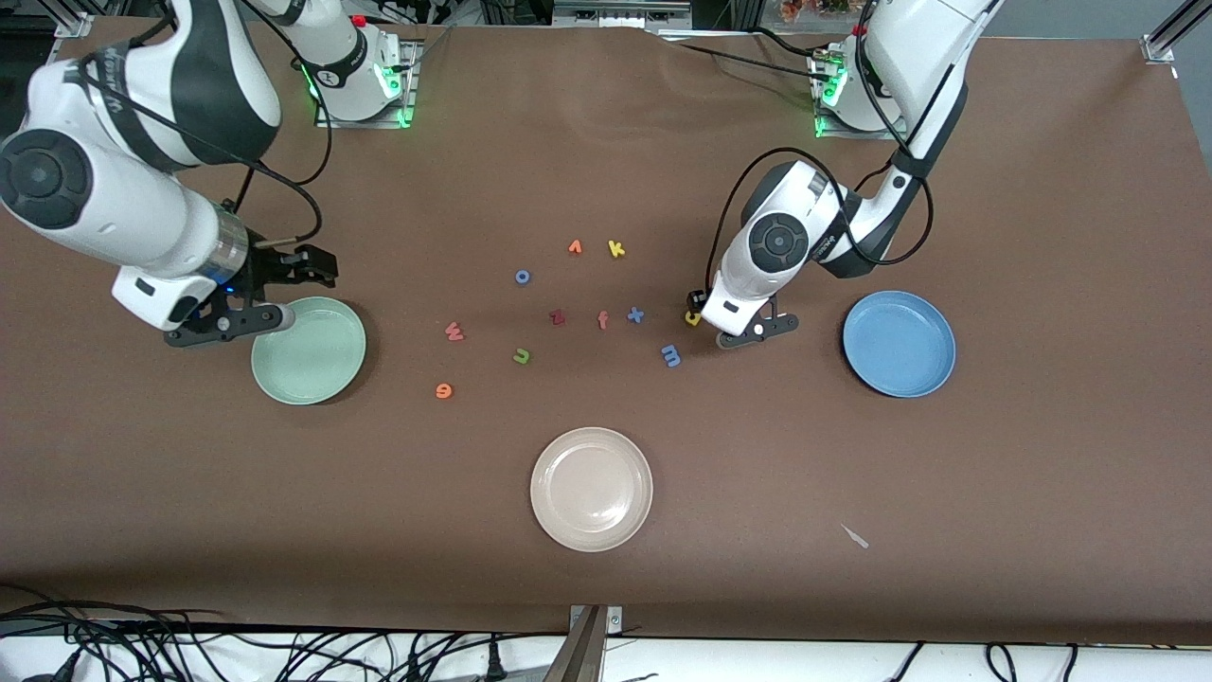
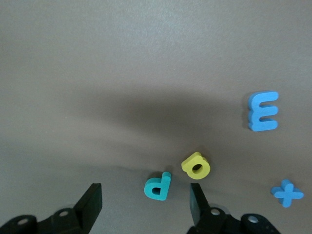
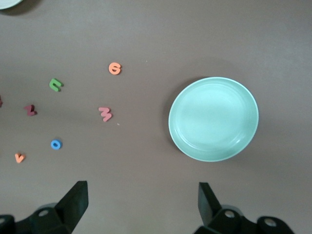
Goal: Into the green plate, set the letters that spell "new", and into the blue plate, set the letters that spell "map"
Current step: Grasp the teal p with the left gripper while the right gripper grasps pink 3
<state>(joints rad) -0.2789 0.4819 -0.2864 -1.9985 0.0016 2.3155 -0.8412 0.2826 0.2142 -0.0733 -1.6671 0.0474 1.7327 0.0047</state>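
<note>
My left gripper [image 2: 145, 204] is low over the table, open, with the teal-green p [image 2: 158, 186] lying between its fingers and touching neither. The yellow a [image 2: 196, 165] lies just past one fingertip [image 2: 197, 201]; it also shows in the front view [image 1: 693, 318] beside the left gripper [image 1: 704, 314]. The blue m [image 1: 670, 355] lies a little nearer the front camera. The blue plate [image 1: 898, 343] sits toward the left arm's end. My right gripper [image 1: 317, 265] hangs open and empty beside the green plate [image 1: 309, 349]. The pinkish w [image 1: 454, 331], green n [image 1: 521, 356] and orange e [image 1: 444, 389] lie between the plates.
Other letters are scattered mid-table: a dark red z [image 1: 558, 317], salmon f [image 1: 602, 320], blue x [image 1: 635, 314], blue o [image 1: 522, 277], an orange letter [image 1: 575, 247] and yellow k [image 1: 616, 249]. A cream-white plate [image 1: 592, 488] sits nearer the front camera.
</note>
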